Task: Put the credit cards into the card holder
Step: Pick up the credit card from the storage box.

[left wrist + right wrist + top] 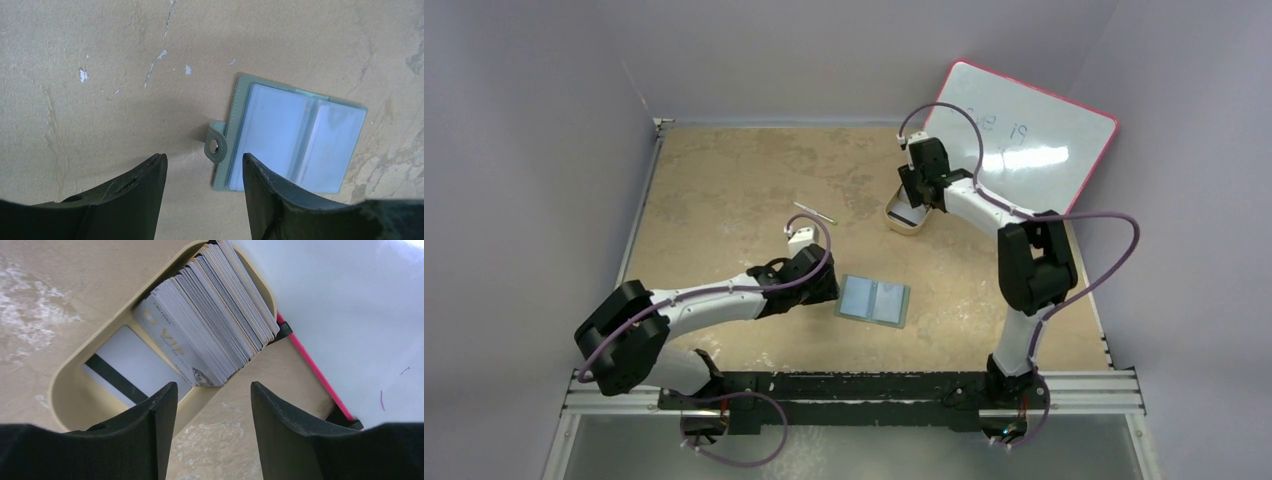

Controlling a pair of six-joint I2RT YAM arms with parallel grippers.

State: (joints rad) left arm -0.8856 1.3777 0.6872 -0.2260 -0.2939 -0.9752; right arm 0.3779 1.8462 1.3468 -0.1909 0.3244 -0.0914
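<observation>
Above the beige tray [62, 390], the right end effector [212, 392] hangs open and empty over the tightly packed credit cards [220, 310], so closing may pinch several at once; the card holder [280, 135] lies spread open on the table [724, 190] beside the open, empty left end effector [205, 165].

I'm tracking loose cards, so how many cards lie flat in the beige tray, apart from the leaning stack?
1: a white card with a dark stripe lies flat on the beige tray floor, beside the leaning stack of cards. The stack may hide others beneath it.
</observation>
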